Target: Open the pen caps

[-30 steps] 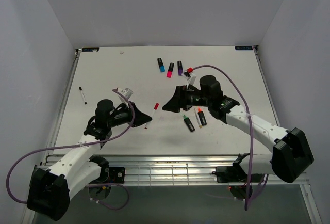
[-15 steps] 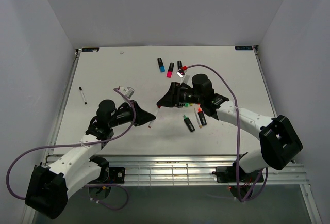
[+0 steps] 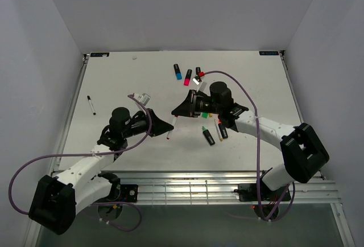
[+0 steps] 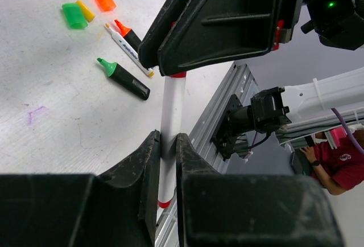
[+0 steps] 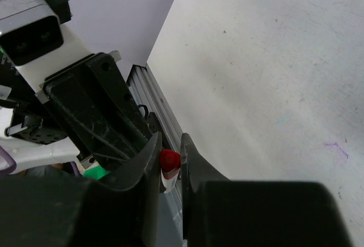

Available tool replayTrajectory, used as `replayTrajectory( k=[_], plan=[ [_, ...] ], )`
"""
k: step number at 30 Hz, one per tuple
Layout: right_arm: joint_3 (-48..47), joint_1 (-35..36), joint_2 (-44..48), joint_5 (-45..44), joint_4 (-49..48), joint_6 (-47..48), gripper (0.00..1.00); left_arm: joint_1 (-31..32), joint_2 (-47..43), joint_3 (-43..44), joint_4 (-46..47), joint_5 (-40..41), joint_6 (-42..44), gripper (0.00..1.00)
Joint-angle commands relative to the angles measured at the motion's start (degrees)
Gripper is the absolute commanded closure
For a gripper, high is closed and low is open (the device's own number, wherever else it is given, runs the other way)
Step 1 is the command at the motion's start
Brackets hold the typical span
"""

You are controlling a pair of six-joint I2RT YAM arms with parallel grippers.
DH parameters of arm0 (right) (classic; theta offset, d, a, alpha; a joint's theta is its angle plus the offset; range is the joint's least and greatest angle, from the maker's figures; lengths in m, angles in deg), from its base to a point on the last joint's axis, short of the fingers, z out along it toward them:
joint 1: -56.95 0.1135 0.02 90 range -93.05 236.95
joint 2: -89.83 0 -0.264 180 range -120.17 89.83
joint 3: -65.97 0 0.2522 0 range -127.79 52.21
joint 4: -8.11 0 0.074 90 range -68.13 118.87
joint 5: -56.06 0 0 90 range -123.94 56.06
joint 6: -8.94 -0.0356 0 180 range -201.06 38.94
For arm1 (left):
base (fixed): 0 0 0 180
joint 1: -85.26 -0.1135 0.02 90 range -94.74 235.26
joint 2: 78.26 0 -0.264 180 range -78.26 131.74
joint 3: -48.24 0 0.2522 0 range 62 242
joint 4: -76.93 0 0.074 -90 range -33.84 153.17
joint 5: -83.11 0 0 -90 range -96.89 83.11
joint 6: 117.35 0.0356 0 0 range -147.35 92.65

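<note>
The thin white pen is held off the table by its barrel in the clamped left gripper, and its far end, bearing the red cap, is pinched between the closed fingers of the right gripper. The pen's long axis is seen to run straight from one gripper to the other, so the cap is judged to need pulling along that line, the right gripper drawn away from the left
</note>
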Motion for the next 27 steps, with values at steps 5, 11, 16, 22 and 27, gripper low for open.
replayTrajectory(
  k=[5,11,16,22,27],
  plan=[
    [-1.2,0.4,0.6,1.6,-3.5,-1.9,0.92,0.6,2.6,3.3,3.1,-3.0,-0.7,0.68],
    [-1.0,0.3,1.0,2.4,-4.2,-3.1,0.92,0.7,6.9,4.1,3.4,-6.3,-2.1,0.55],
    [-1.2,0.3,0.6,2.9,-5.0,-3.6,0.92,1.1,9.4,4.3,4.8,-7.7,-2.6,0.73],
    [-3.7,-1.0,-0.6,0.8,-1.7,-2.0,0.92,1.1,8.4,2.9,5.3,-7.4,-3.2,1.00],
    [-11.5,-2.7,-3.3,-5.9,7.5,3.4,0.92,1.6,10.2,1.2,6.1,-6.9,-6.9,1.00]
  ],
)
